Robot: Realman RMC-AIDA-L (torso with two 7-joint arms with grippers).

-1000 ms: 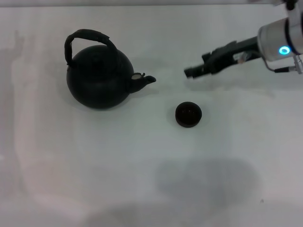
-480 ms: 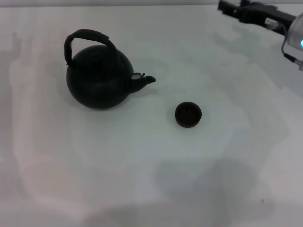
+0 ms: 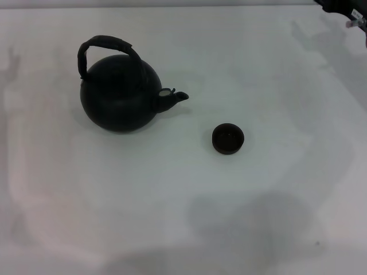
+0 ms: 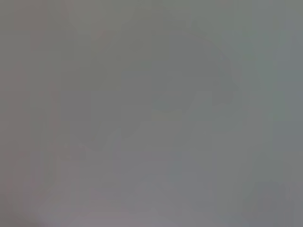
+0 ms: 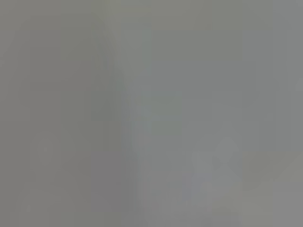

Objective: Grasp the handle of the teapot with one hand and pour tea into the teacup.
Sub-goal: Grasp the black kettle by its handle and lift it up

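The teapot (image 3: 119, 94) is a large round matte-black pot standing upright at the left of the white table in the head view. Its short spout (image 3: 174, 98) points right toward the teacup. The dark arched handle (image 3: 106, 46) loops over its top, and nothing holds it. The teacup (image 3: 228, 138) is a tiny dark round cup standing right of and nearer than the spout, apart from the pot. Only a dark piece of my right gripper (image 3: 339, 7) shows at the far top right corner, far from both. My left gripper is out of view. Both wrist views show only plain grey surface.
The white table (image 3: 172, 217) spreads all around the pot and cup. A soft shadow lies on it near the front, below the cup.
My right arm has pulled back from near the cup and spout, up and to the right, almost out of the head view. The teapot and teacup have not moved.
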